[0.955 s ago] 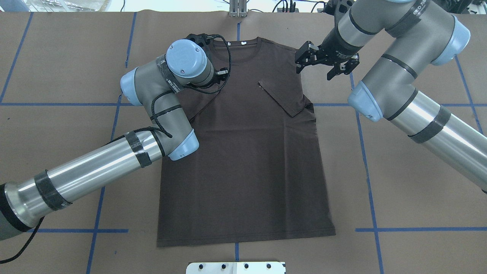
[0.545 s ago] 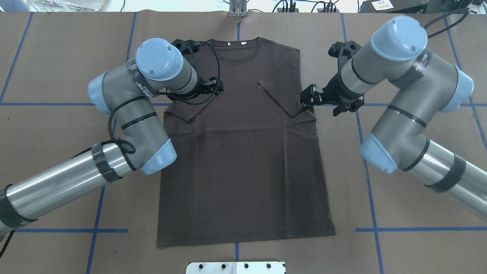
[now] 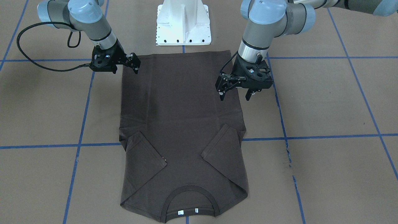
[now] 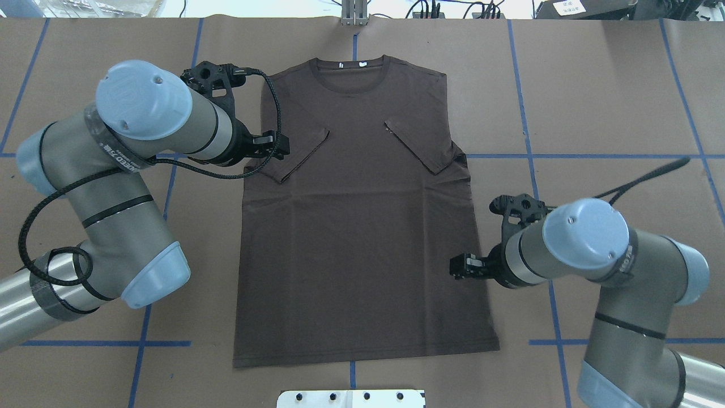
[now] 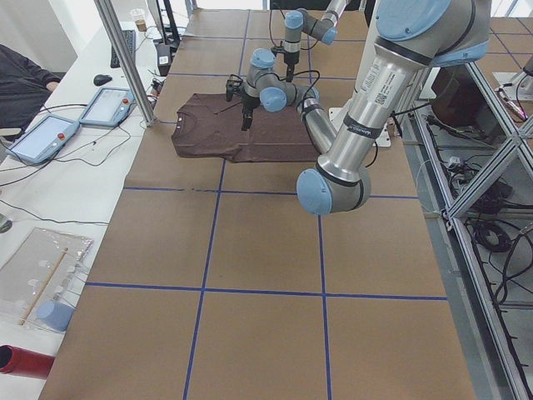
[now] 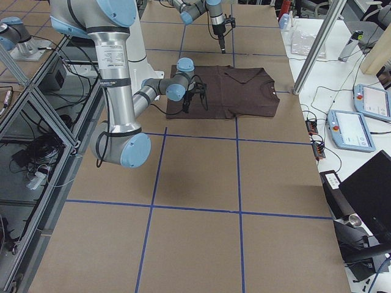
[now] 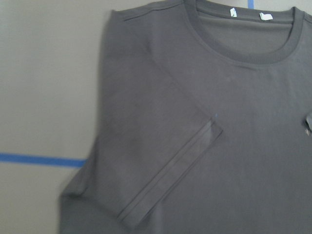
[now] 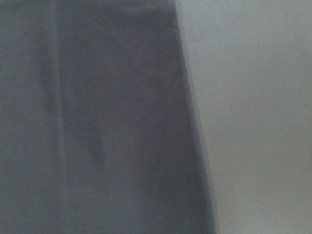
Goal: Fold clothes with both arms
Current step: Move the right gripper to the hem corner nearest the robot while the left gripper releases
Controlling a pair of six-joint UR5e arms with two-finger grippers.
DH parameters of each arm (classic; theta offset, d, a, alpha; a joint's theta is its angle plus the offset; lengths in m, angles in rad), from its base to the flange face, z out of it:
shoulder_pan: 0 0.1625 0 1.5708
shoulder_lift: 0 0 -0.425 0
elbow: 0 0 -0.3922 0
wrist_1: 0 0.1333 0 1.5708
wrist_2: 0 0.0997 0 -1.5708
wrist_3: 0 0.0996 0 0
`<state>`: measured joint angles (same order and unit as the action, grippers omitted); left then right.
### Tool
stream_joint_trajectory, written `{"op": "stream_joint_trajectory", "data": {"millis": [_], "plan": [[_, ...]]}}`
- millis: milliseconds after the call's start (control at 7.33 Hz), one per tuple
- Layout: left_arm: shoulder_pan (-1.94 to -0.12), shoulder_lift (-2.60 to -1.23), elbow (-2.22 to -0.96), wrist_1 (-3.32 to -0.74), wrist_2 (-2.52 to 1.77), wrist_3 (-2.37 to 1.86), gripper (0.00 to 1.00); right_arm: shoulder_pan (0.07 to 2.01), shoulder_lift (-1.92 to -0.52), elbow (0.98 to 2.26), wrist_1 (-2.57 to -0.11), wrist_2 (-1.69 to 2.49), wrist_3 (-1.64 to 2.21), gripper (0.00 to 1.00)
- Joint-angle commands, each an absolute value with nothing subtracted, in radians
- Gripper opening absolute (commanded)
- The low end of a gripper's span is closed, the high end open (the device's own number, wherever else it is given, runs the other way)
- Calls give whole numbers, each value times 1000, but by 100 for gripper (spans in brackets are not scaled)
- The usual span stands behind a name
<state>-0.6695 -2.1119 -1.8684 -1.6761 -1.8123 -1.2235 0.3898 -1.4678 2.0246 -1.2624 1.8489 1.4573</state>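
Note:
The dark brown T-shirt [image 4: 362, 226] lies flat on the brown paper, collar at the far side and both sleeves folded in over the chest; it also shows in the front view [image 3: 183, 124]. My left gripper [image 4: 272, 148] is open and empty, hovering above the shirt's left side by the folded sleeve [image 7: 165, 165]; its two fingers stand apart in the front view [image 3: 235, 95]. My right gripper [image 4: 461, 267] is open and empty at the shirt's right side edge, nearer the hem [image 3: 134, 63]. The right wrist view shows only that edge [image 8: 190, 122].
The white pedestal base [image 3: 183, 25] stands just behind the hem. Blue tape lines [image 4: 538, 226] cross the paper. Teach pendants [image 5: 42, 137] lie on the side table beyond the collar end, where a person's arm [image 5: 21, 71] shows.
Both arms have swung back toward the robot. The left gripper moved from the collar area to the left sleeve. The right gripper moved from the right shoulder down along the side edge. The shirt has not moved.

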Motion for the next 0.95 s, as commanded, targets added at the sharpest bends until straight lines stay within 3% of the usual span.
{"op": "stream_joint_trajectory", "data": {"millis": [0, 409, 545, 818], "plan": [[-670, -2105, -1899, -1660, -1810, -1224, 100, 254, -1588, 2043, -1117, 1723, 1575, 100], [-670, -2102, -1922, -1660, -1812, -1227, 100, 170, -1598, 2031, -1120, 1663, 1600, 100], [-670, -2100, -1927, -1660, -1812, -1227, 100, 170, -1591, 2026, -1135, 1663, 1600, 95], [-672, -2094, -1927, -1660, -1812, -1227, 100, 172, -1586, 2031, -1147, 1667, 1598, 36]]}}
